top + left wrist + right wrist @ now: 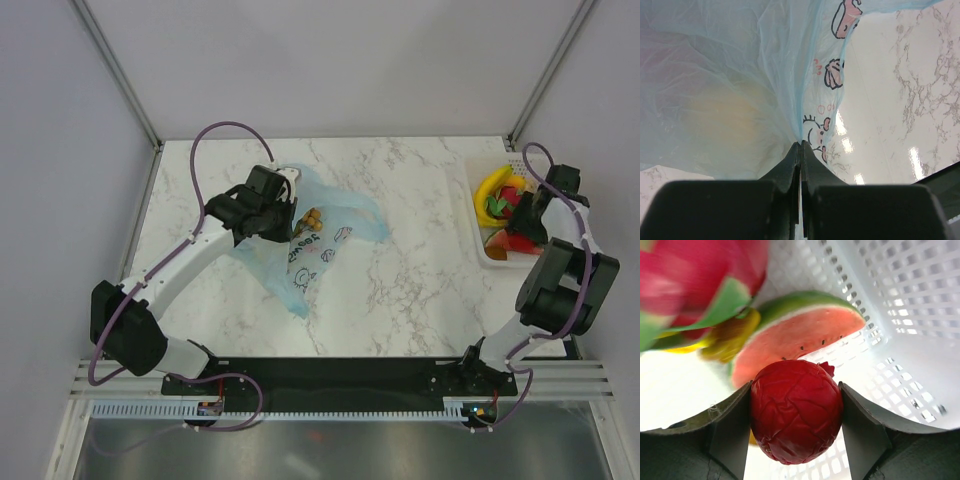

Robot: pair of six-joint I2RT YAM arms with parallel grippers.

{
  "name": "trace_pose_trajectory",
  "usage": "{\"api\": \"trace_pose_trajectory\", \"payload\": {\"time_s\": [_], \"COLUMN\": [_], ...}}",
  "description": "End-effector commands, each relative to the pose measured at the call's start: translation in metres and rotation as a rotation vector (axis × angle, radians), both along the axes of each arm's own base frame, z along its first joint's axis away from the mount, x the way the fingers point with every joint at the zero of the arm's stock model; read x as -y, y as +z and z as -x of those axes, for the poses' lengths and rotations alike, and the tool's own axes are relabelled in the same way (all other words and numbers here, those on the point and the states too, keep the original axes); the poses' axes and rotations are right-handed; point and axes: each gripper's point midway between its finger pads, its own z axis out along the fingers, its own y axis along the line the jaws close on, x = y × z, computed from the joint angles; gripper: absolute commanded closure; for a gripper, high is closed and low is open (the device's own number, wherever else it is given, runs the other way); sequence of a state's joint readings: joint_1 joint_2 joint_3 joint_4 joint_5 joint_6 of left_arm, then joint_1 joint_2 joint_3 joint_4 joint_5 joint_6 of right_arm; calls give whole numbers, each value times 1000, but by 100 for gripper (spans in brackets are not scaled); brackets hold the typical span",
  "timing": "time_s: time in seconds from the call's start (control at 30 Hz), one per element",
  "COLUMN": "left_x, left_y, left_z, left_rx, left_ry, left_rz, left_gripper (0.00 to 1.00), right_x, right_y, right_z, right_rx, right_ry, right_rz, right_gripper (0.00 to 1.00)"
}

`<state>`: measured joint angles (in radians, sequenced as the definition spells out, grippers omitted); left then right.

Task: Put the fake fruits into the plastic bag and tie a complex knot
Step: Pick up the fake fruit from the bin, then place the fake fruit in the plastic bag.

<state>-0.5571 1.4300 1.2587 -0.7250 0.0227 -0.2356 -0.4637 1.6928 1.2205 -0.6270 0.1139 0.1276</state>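
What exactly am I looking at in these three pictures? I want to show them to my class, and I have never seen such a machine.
These are two robot arms bolted at the near edge of a marble table, each ending in a two-finger gripper. The overhead picture comes from a fixed camera above and behind them; the other two come from small cameras on each wrist, looking along the fingers.

On the table lies a thin light-blue plastic bag with pink doodles, a tan fruit showing inside it. At the right edge stands a white mesh basket of toy fruits, including a yellow banana and a watermelon slice.

The left gripper is shut, pinching the bag's film. The right gripper, inside the basket, has a dark red ball between its fingers.
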Motion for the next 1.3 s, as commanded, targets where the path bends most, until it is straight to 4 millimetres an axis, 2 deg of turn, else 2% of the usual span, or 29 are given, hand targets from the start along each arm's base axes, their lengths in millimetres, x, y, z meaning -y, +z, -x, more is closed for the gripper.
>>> {"api": "trace_pose_trajectory", "payload": {"time_s": [0.0,0.03,0.2,0.33,0.37,0.43,0.47,0.5,0.53,0.57,0.63,0.67,0.7,0.73,0.77,0.83,0.87,0.93,0.97,1.0,1.1,1.17,1.2,1.27], "left_x": [2,3,4,3,3,3,3,4,3,2,1,-1,-1,-1,-2,-3,-3,-9,-11,-15,-22,-24,-27,-28], "left_y": [16,17,21,23,25,25,25,26,28,27,28,28,29,28,27,26,23,22,22,22,25,28,28,28], "left_z": [-8,-8,-6,-6,-6,-5,-5,-3,-3,-2,-2,-1,-1,0,1,1,1,-2,-3,-6,-9,-11,-12,-12], "left_rx": [59,61,70,83,90,88,87,86,92,92,98,103,109,109,110,110,107,113,116,122,127,134,134,132], "left_ry": [2,0,-16,-31,-32,-35,-36,-40,-40,-40,-37,-35,-34,-33,-33,-30,-25,0,13,31,59,72,78,82], "left_rz": [13,17,25,18,18,24,25,30,33,30,28,25,28,28,29,28,24,5,-1,-7,-2,4,3,7], "left_gripper": [98,98,98,98,98,98,98,98,98,98,98,98,98,98,98,98,98,98,98,98,98,98,98,98], "right_x": [-5,-8,-28,-72,-103,-133,-163,-177,-192,-218,-248,-276,-290,-304,-328,-353,-375,-400,-421,-432,-471,-497,-506,-527], "right_y": [64,77,115,150,156,168,171,174,175,175,174,172,169,165,161,145,139,124,120,112,105,113,106,113], "right_z": [-18,-16,-20,-32,-39,-43,-45,-45,-47,-47,-45,-40,-37,-36,-28,-25,-16,-13,-3,-1,7,7,5,2], "right_rx": [183,212,334,489,528,574,579,584,592,593,601,594,588,586,571,544,531,532,529,519,543,609,606,654], "right_ry": [16,22,85,225,313,401,472,509,546,613,688,763,796,830,891,935,980,1000,1041,1050,1080,1087,1079,1075], "right_rz": [10,16,-28,-133,-201,-231,-258,-266,-279,-306,-348,-380,-403,-413,-437,-461,-487,-534,-558,-567,-602,-631,-634,-630], "right_gripper": [47,47,48,48,48,48,48,48,48,48,48,48,49,49,49,49,50,51,51,52,52,52,53,54]}}
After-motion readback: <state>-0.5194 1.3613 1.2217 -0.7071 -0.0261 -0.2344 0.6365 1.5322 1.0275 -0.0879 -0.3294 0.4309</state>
